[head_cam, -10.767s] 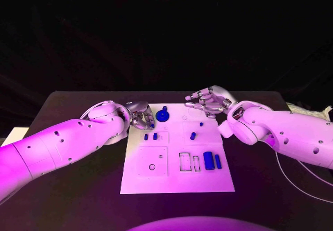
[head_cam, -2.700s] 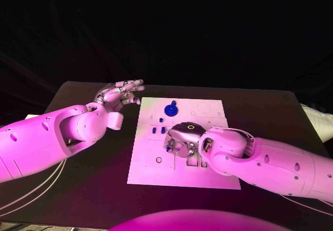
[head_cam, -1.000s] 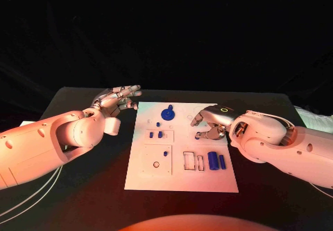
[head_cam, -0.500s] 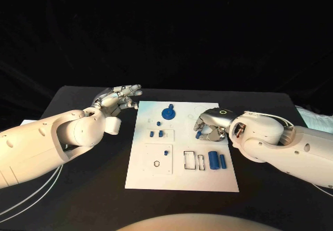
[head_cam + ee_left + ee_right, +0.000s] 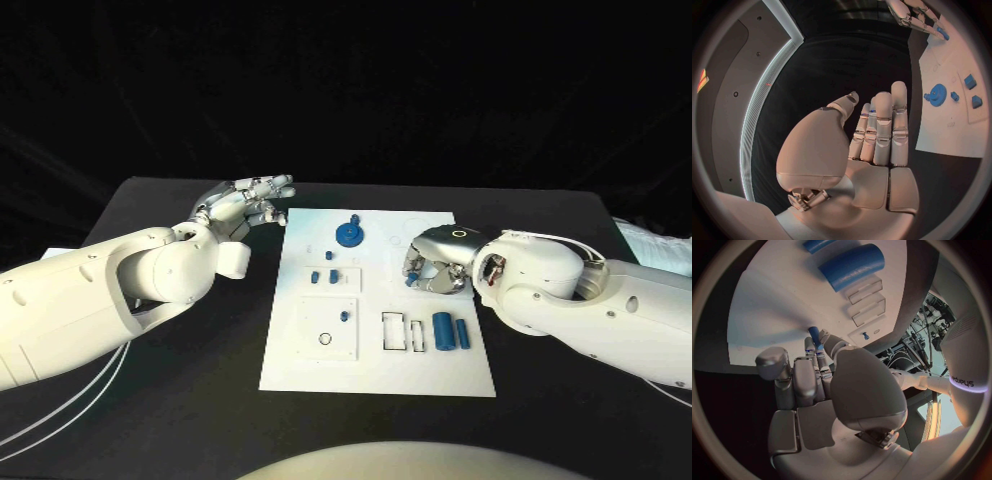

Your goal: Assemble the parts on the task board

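At 3 o'clock on the task board (image 5: 378, 376), right hand (image 5: 433, 268) pinches a blue peg (image 5: 814, 335); left hand (image 5: 242, 203), fingers apart, hovers off its 10 o'clock edge.

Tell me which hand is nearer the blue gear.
Left. The left hand hovers off the board's edge beside the gear; the right hand sits further down the board, pinching a small blue part.

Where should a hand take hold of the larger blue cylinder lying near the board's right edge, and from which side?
Across the middle of the larger blue cylinder, from above: it lies flat on the task board, long sides exposed, a smaller blue cylinder close beside it.
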Motion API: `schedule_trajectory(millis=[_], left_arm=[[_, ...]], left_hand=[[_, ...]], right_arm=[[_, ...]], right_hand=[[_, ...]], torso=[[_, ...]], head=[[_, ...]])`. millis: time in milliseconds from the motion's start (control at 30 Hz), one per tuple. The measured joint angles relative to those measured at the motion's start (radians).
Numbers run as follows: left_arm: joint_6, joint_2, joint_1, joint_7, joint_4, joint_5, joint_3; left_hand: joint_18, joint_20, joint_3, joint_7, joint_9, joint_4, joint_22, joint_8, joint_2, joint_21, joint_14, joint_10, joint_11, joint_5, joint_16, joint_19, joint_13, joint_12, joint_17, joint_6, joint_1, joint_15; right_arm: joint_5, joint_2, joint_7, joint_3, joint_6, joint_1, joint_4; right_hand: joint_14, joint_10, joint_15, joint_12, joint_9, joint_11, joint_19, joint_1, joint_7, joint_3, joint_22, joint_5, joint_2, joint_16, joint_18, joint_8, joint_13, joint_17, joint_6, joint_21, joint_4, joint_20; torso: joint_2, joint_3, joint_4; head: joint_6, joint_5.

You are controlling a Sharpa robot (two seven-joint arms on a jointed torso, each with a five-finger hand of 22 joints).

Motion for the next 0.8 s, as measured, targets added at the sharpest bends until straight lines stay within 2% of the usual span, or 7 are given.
schedule_trajectory(millis=[133, 367, 533, 700, 800], left_arm=[[0.001, 0.000, 0.000, -0.001, 0.000, -0.001, 0.000], [0.001, 0.000, 0.000, -0.002, 0.000, -0.001, 0.000], [0.002, -0.001, -0.001, -0.002, -0.001, -0.002, 0.000], [0.002, -0.002, -0.001, -0.003, -0.001, -0.002, 0.000], [0.003, -0.002, -0.001, -0.003, -0.002, -0.003, 0.000]], left_hand=[[0.000, 0.000, 0.000, 0.000, 0.000, 0.000, 0.000, 0.000, 0.000, 0.000, 0.000, 0.000, 0.000, 0.000, 0.000, 0.000, 0.000, 0.000, 0.000, 0.000, 0.000, 0.000], [0.000, 0.000, 0.000, 0.000, 0.000, 0.000, 0.000, 0.000, 0.000, 0.000, 0.000, 0.000, 0.000, 0.000, 0.000, 0.000, 0.000, 0.000, 0.000, 0.000, 0.000, 0.000], [0.000, 0.000, 0.000, 0.000, 0.000, 0.000, 0.000, 0.000, 0.000, 0.000, 0.000, 0.000, 0.000, 0.000, 0.000, 0.000, 0.000, 0.000, 0.000, 0.000, 0.000, 0.000], [0.000, 0.000, 0.000, 0.000, 0.000, 0.000, 0.000, 0.000, 0.000, 0.000, 0.000, 0.000, 0.000, 0.000, 0.000, 0.000, 0.000, 0.000, 0.000, 0.000, 0.000, 0.000], [0.000, 0.000, 0.000, 0.000, 0.000, 0.000, 0.000, 0.000, 0.000, 0.000, 0.000, 0.000, 0.000, 0.000, 0.000, 0.000, 0.000, 0.000, 0.000, 0.000, 0.000, 0.000]], right_arm=[[0.001, 0.003, -0.001, 0.000, -0.011, 0.000, 0.000], [0.001, 0.006, -0.014, -0.001, -0.050, -0.002, 0.000], [0.005, -0.005, -0.027, 0.000, -0.078, -0.003, 0.022], [0.034, -0.024, -0.034, 0.017, -0.106, -0.001, 0.084], [0.059, -0.027, -0.035, 0.022, -0.118, 0.001, 0.116]], right_hand=[[0.000, 0.025, 0.000, -0.002, 0.002, -0.004, 0.005, 0.000, -0.005, 0.016, 0.006, -0.006, 0.008, 0.006, 0.000, 0.004, -0.001, 0.006, 0.023, 0.005, 0.006, -0.005], [-0.003, 0.057, -0.011, -0.004, 0.007, -0.018, 0.014, -0.008, -0.013, 0.042, 0.019, -0.012, 0.019, 0.006, 0.000, 0.015, 0.003, -0.001, 0.048, 0.013, 0.011, -0.014], [0.000, 0.062, -0.014, -0.004, 0.009, -0.016, 0.014, -0.004, -0.013, 0.048, 0.021, -0.016, 0.023, 0.006, 0.000, 0.018, 0.003, -0.003, 0.052, 0.016, 0.007, -0.014], [0.000, 0.062, -0.014, -0.009, 0.010, -0.016, 0.014, -0.001, -0.011, 0.052, 0.023, -0.018, 0.025, 0.006, 0.000, 0.017, 0.001, -0.005, 0.054, 0.016, 0.002, -0.014], [0.000, 0.062, -0.014, -0.010, 0.010, -0.016, 0.014, -0.001, -0.011, 0.052, 0.023, -0.014, 0.025, 0.006, 0.000, 0.017, 0.001, -0.005, 0.054, 0.016, 0.002, -0.014]], torso=[[0.000, 0.0000, -0.0001], [-0.001, 0.0000, 0.0002], [-0.001, 0.0001, 0.0006], [-0.001, 0.0004, 0.0005], [-0.001, 0.0005, 0.0003]], head=[[-0.002, -0.002], [-0.004, -0.002], [-0.005, -0.002], [-0.005, 0.000], [-0.006, 0.002]])
